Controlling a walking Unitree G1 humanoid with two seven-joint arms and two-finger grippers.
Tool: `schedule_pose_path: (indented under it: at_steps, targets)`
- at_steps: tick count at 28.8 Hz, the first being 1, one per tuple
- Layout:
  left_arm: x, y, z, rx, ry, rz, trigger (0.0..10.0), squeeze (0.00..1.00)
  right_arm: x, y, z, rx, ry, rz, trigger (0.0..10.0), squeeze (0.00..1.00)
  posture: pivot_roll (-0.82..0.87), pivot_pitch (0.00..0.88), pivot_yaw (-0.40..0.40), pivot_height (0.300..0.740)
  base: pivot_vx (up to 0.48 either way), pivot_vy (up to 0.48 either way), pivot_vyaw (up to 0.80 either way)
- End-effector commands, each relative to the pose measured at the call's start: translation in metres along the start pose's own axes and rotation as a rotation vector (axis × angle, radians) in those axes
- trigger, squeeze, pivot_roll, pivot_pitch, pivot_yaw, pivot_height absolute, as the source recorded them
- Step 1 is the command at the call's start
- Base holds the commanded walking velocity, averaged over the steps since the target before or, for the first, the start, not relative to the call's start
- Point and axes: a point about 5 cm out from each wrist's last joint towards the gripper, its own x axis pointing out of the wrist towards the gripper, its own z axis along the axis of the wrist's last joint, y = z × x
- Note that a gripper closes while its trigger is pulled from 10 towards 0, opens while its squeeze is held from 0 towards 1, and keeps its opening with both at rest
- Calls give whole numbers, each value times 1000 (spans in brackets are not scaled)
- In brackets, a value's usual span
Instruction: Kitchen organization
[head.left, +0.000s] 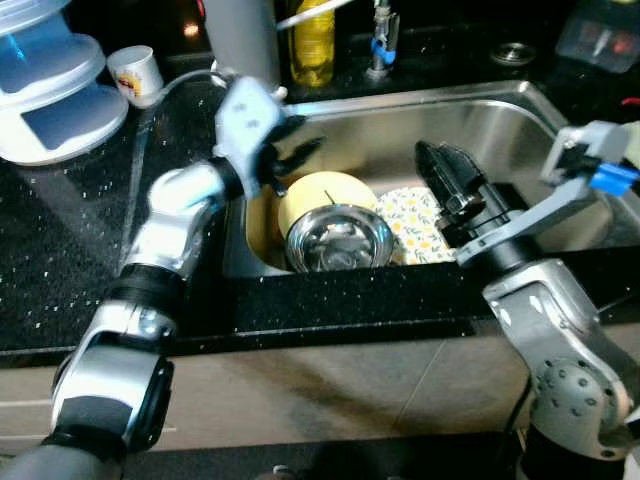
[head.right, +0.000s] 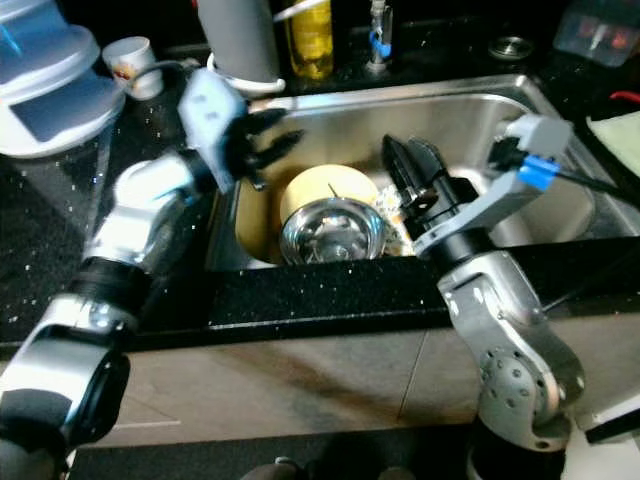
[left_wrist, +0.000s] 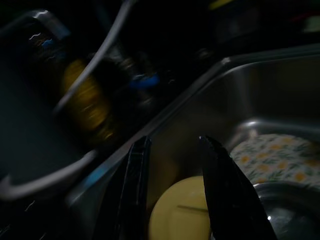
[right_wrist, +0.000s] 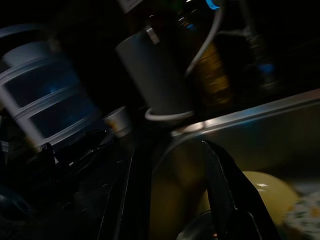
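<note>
In the sink (head.left: 520, 110) before me, a bowl (head.left: 338, 238) sat in front of a plate (head.left: 322, 193), another plate (head.left: 418, 224) at their right (partly under my right arm). Behind the sink stood a bottle (head.left: 312, 42); a cup (head.left: 135, 74) rested on the surface (head.left: 60, 250) to the left.

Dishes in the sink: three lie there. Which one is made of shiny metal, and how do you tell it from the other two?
The steel bowl, at the sink's front edge. It is silver and reflective; the yellow plate behind it is plain, and the plate beside it has a floral pattern.
</note>
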Motion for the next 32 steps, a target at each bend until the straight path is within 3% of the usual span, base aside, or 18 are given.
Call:
schedule_pose_path:
  at_steps: [1,7,11,14,16,20,24,30,32]
  targets:
    - [-9,7,4,20,1,52,10000,0,1,0,-7,14,9,7,10000,0,-31,25,54,740,0,0,0]
    - [-32,10,11,3,-7,162,10000,0,1,-3,-17,38,16,7,10000,0,-6,0,43,740,0,0,0]
    - [-57,-10,12,-29,33,215,10000,0,-7,-16,-32,39,56,-38,10000,0,11,0,29,740,0,0,0]
    - [-62,-14,10,-32,52,211,10000,0,-8,-18,-34,42,59,-46,10000,0,23,0,22,740,0,0,0]
    - [-73,-22,7,-43,94,208,10000,0,-8,-20,-37,41,63,-50,10000,0,30,0,21,740,0,0,0]
    - [-77,-25,6,-49,110,210,10000,0,-7,-21,-39,39,65,-50,10000,0,36,0,22,740,0,0,0]
    - [-87,-42,9,-85,160,201,10000,0,-14,-29,-55,1,104,-91,10000,0,51,0,18,740,-62,0,0]
    - [-91,-48,10,-102,180,197,10000,0,-17,-28,-59,-23,114,-102,10000,0,47,0,20,740,-254,0,0]
    - [-91,-57,9,-109,186,171,10000,0,-22,-28,-62,-77,132,-137,10000,0,46,0,17,740,-253,0,0]
